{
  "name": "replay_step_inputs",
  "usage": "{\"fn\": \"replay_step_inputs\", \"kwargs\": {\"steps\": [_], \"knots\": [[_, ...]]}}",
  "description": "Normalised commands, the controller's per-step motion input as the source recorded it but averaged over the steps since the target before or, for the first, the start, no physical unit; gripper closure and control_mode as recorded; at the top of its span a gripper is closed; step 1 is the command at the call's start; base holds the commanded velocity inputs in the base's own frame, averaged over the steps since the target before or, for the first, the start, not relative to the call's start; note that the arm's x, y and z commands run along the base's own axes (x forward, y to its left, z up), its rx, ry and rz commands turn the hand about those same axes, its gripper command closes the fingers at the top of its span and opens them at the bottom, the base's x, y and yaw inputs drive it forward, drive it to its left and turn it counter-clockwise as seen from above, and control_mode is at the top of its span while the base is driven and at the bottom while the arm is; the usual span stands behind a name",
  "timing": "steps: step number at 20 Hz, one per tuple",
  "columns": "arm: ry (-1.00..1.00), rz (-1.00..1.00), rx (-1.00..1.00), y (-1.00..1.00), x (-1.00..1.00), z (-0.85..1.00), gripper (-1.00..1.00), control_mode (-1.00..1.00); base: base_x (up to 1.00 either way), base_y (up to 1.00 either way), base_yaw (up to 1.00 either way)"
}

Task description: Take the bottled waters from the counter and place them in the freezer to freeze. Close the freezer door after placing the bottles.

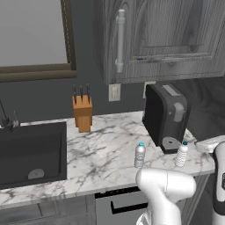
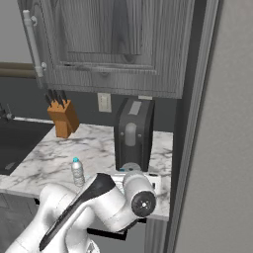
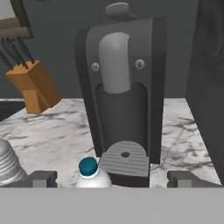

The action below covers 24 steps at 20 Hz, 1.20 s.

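The end effector (image 3: 111,179) is standing wide open, holding nothing, its fingertips (image 3: 41,178) still short of a bottle (image 3: 91,174) that is sitting just before the coffee machine (image 3: 122,96). A second bottle (image 1: 139,154) is standing to the left on the marble surface (image 1: 101,154), well apart from the first. The knife block (image 1: 82,112) is sitting farther back, near the sink (image 1: 30,151).
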Motion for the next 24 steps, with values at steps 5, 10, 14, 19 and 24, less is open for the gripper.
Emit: {"fn": "replay_step_inputs", "kwargs": {"steps": [5,10,14,19,24], "knots": [[-0.18,0.07,0.00,-0.28,-0.18,-0.28,-1.00,-1.00,0.00,0.00,0.00],[-0.05,0.10,0.00,-0.03,-0.07,-0.37,-1.00,-1.00,0.00,0.00,0.00],[-0.06,0.11,-0.01,0.00,-0.08,-0.41,-1.00,-1.00,0.00,0.00,0.00],[-0.12,0.07,0.00,0.00,-0.16,-0.10,-1.00,-1.00,0.00,0.00,0.00],[-0.05,0.02,0.00,0.00,-0.04,0.00,-1.00,-1.00,0.00,0.00,0.00]]}}
